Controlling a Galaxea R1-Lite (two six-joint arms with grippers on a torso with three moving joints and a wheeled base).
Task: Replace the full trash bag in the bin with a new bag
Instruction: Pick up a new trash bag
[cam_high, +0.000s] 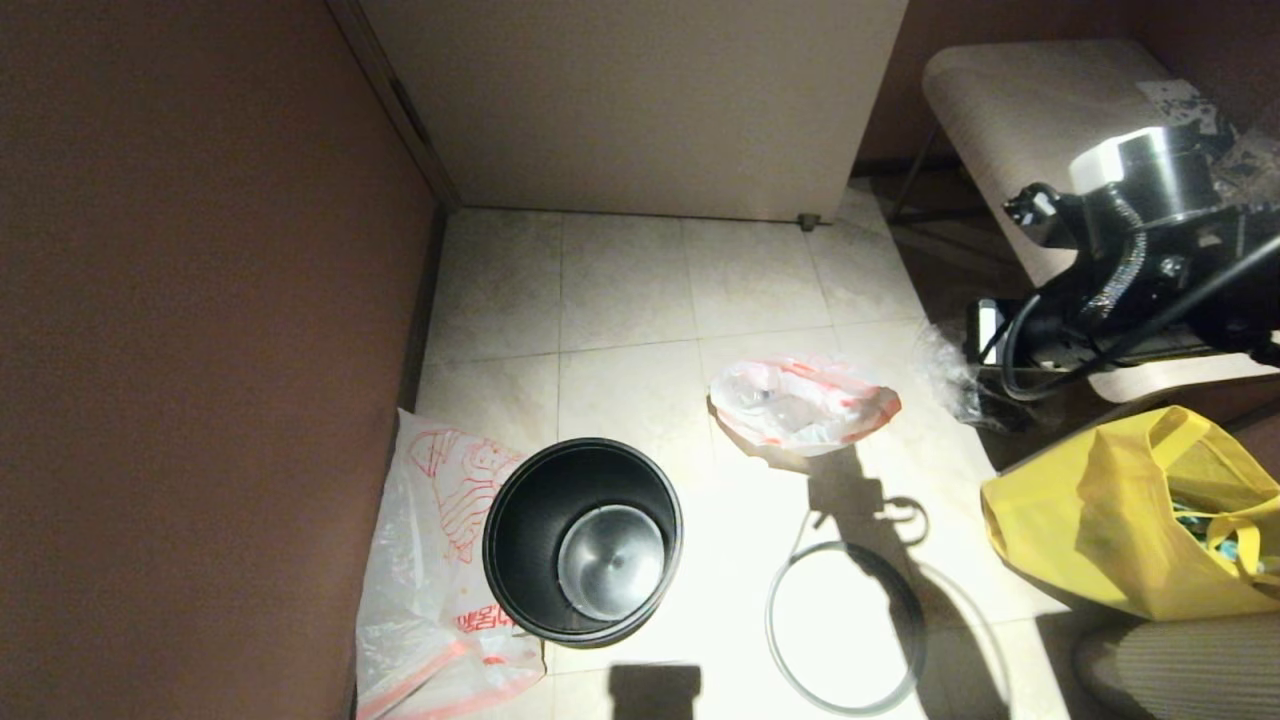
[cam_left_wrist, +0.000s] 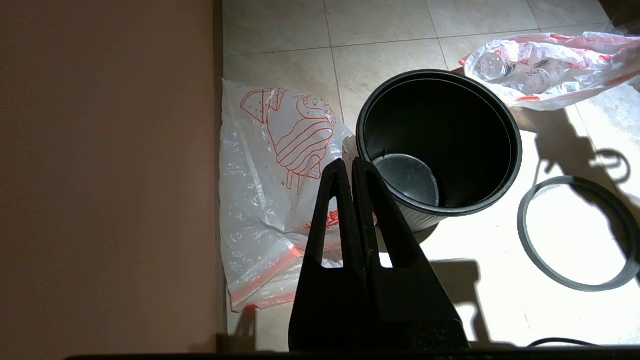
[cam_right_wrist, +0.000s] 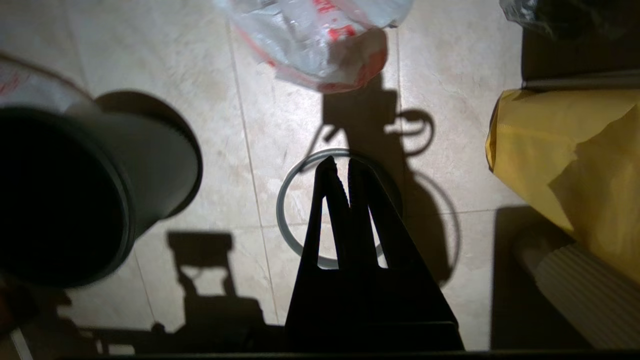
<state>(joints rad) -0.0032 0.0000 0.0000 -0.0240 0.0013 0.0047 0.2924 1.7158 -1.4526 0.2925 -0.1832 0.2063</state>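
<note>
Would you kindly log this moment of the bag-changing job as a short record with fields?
bin: small round black bin with shiny metal bottom, upright, unlined, on the tiled floor
full bag: lumpy white red-printed bag of clear bottles, on the floor beyond the bin
new bag: flat white bag with red drawing, beside the bin at the wall, partly under it
ring: grey ring rim, off the bin, flat on the floor
left tool: shut, above the bin's near edge
right tool: shut, above the ring

Beige tiled floor (cam_high: 620, 290) — brown wall (cam_high: 200, 300)
</note>
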